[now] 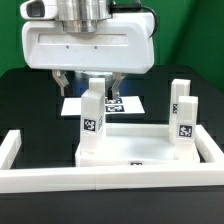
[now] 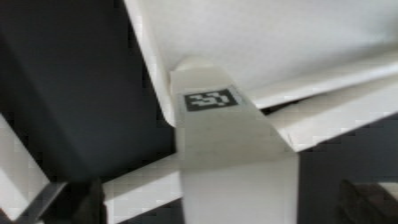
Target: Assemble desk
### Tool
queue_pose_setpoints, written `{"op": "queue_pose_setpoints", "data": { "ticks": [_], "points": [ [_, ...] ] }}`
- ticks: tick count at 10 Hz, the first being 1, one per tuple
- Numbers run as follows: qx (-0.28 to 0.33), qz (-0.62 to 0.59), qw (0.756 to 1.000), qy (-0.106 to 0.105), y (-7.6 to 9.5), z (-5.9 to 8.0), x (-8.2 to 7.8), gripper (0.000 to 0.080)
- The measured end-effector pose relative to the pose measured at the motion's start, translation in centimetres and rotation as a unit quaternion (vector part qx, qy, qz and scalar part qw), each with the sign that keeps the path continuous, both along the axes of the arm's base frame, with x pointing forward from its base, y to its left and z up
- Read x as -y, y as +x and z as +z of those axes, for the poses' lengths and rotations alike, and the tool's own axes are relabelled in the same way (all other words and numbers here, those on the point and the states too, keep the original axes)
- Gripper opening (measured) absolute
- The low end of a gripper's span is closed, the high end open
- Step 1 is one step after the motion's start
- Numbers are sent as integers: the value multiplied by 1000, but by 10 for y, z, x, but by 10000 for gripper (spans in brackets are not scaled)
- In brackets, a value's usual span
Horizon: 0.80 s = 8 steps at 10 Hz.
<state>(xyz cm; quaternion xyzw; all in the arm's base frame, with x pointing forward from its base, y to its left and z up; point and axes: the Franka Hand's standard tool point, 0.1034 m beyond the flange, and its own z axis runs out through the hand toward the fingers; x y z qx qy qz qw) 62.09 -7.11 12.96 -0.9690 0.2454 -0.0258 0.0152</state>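
Note:
The white tray-like tabletop [image 1: 130, 150] lies upside down on the black table. Two white tagged legs stand upright at its corners on the exterior view's left. Two more legs [image 1: 183, 112] stand at the corners on the right. My gripper [image 1: 90, 82] hangs just over one left leg, open, with one finger on each side of the leg's top and a gap on both sides. In the wrist view the leg [image 2: 222, 140] with its tag runs between my dark fingertips [image 2: 43, 202], with the tabletop [image 2: 249, 40] beyond it.
Long white border bars [image 1: 60, 182] run along the front and both sides of the work area. The marker board [image 1: 125, 102] lies flat behind the tabletop, under the gripper.

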Motion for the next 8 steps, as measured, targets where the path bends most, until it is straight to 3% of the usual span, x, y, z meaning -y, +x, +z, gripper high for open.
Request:
{"op": "queue_pose_setpoints", "data": {
  "ticks": [1,3,4,5,8],
  "points": [
    [-1,-4,1000,1,0,0,0,648],
    [-1,-48,999,3,0,0,0,386],
    [-2,-85,996,6,0,0,0,386],
    [-2,-117,993,8,0,0,0,291],
    [-5,-231,973,15,0,-1,-1,291]
  ]
}}
